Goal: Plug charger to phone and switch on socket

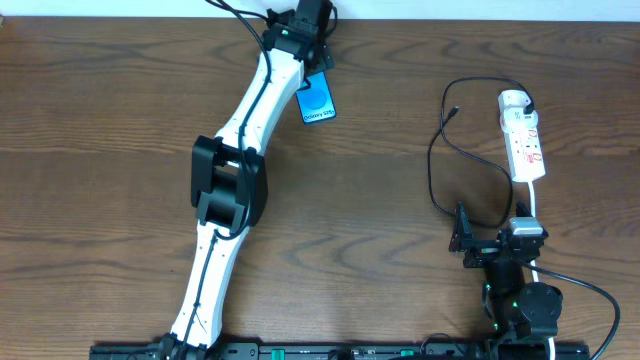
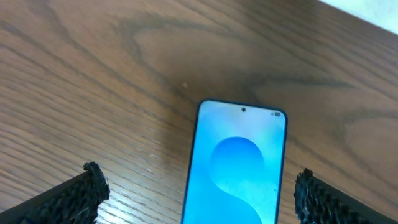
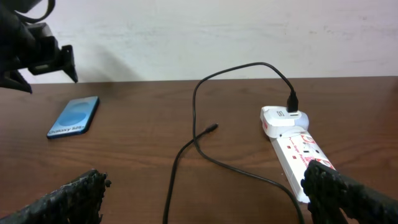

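Charger point(image 3: 195, 106) plugged into socket point(image 3: 297, 148); phone point(image 3: 74, 117) lies well apart.

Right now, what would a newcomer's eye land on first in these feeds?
The bright blue phone near the far edge of the table, with the left gripper open on either side of it. Then, on the right, the white power strip with the black charger cable looping from it, its tip lying loose, far from the phone.

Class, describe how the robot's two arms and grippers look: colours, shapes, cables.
The left arm has slim white links, bulky black joints and a black cable running along it. The right arm looks mostly black. Left fingers and right fingers are black and rough-textured.
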Motion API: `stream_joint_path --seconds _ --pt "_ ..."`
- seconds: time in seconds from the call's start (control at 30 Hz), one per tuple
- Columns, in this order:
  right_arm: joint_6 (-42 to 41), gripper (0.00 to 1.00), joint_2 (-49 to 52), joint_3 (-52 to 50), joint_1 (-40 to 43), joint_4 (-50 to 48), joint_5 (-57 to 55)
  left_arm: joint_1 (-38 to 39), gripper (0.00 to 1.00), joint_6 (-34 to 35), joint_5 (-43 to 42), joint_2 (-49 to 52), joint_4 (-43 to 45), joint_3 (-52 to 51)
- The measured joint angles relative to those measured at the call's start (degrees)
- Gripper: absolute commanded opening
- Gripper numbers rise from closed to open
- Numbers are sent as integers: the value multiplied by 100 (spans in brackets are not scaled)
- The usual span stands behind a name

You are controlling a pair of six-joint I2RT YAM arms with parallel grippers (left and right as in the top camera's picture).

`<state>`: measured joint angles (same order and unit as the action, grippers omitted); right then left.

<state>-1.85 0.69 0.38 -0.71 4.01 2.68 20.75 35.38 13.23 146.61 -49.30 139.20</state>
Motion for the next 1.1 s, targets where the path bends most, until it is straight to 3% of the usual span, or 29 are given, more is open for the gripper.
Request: stream_joint_path --seconds 1.1 --pt "0 99 0 0 0 0 0 238 98 -339 -87 588 -20 -4"
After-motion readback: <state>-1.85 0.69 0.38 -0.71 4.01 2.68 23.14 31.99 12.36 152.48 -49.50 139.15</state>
